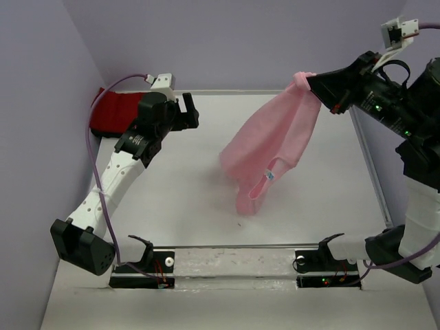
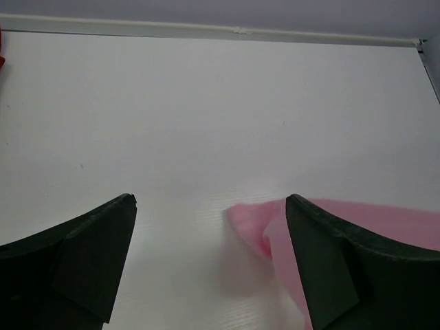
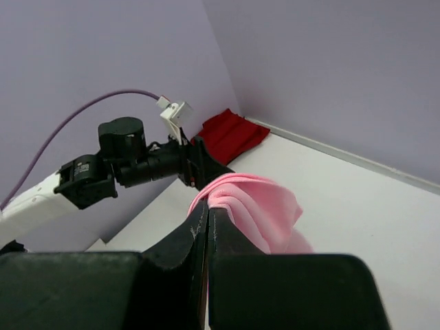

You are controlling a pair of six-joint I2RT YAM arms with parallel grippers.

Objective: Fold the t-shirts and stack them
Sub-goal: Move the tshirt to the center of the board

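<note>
Top external view: the right gripper (image 1: pixel 313 81) is clamped on a bunched edge of the pink t-shirt (image 1: pixel 275 141) and holds it up over the far right of the counter (image 1: pixel 179 206). The cloth hangs in a loose drape, and its lower end, with the collar and a small label, reaches down toward the middle of the counter. I cannot tell whether that low end touches the surface. The right wrist view shows the jaws pressed together with pink cloth pinched between them.

The left gripper (image 1: pixel 187 110) has its jaws wide apart and holds nothing. It hovers over the far left of the counter, pointed toward the hanging shirt. Its wrist view shows bare counter between the fingers and a pink edge just past the right one. The red t-shirt (image 1: pixel 117 113) lies as a compact bundle, apparently folded, in the far left corner, well apart from the pink one.

The red shirt looks finished, so the step in hand is probably opening out the pink shirt for folding. The next move likely calls for the left gripper to catch a second free edge or corner. Both arms could then stretch the cloth and lay it flat on the counter.
</note>
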